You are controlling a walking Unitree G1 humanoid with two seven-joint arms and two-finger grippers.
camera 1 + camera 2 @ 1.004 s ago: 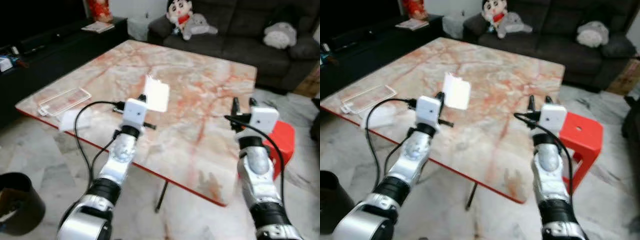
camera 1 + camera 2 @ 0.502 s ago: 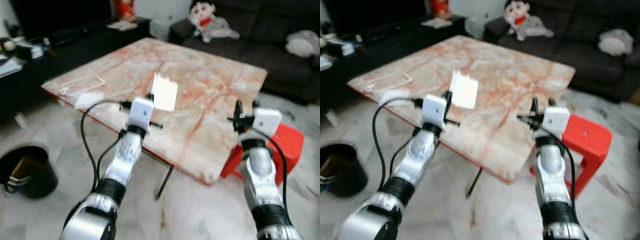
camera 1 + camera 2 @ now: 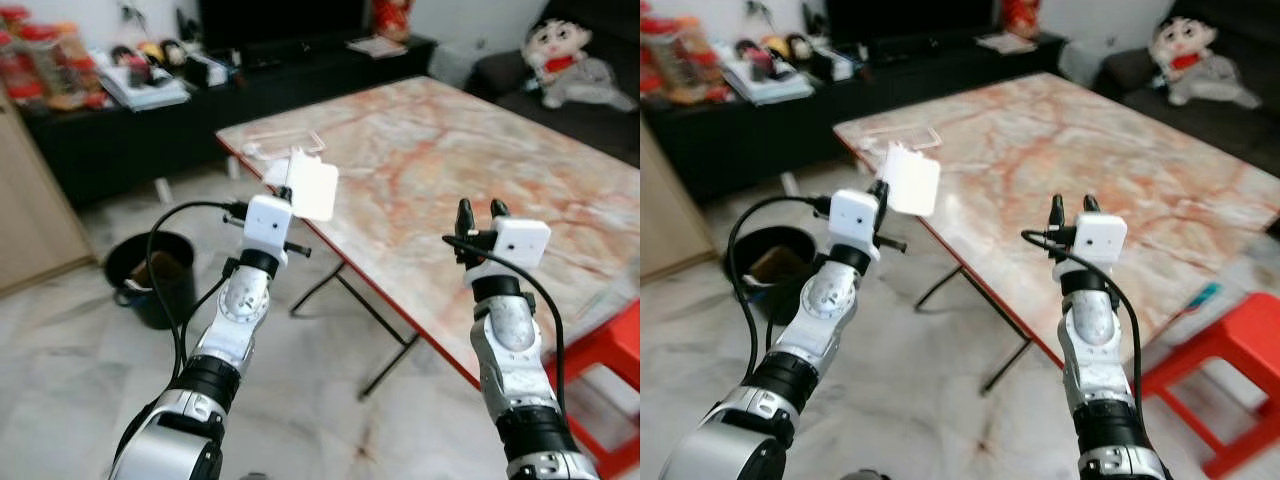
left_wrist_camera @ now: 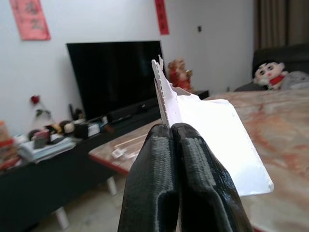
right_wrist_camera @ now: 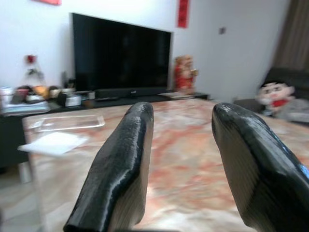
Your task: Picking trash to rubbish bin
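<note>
A white piece of paper trash (image 3: 313, 189) is pinched upright in my left gripper (image 3: 289, 192), which is shut on it and held up in front of the marble table's near corner. The left wrist view shows the paper (image 4: 212, 140) clamped between the two black fingers (image 4: 164, 179). The black rubbish bin (image 3: 153, 277) stands on the floor to the left, below and beyond that arm, with brown scraps inside. My right gripper (image 3: 477, 213) is open and empty, raised over the table's near edge; its spread fingers (image 5: 120, 169) show in the right wrist view.
The marble table (image 3: 470, 170) with a red rim and folding legs spans the right. A clear tray (image 3: 283, 143) and white sheet lie at its far left corner. A red stool (image 3: 1210, 360) stands at right, a TV bench (image 3: 200, 110) behind, a sofa with plush toys (image 3: 560, 65) far right.
The whole view has swung left, so the camera turned: the bin is now nearer the centre and more of the TV bench has come into sight. Both grippers keep their pose and the paper stays held.
</note>
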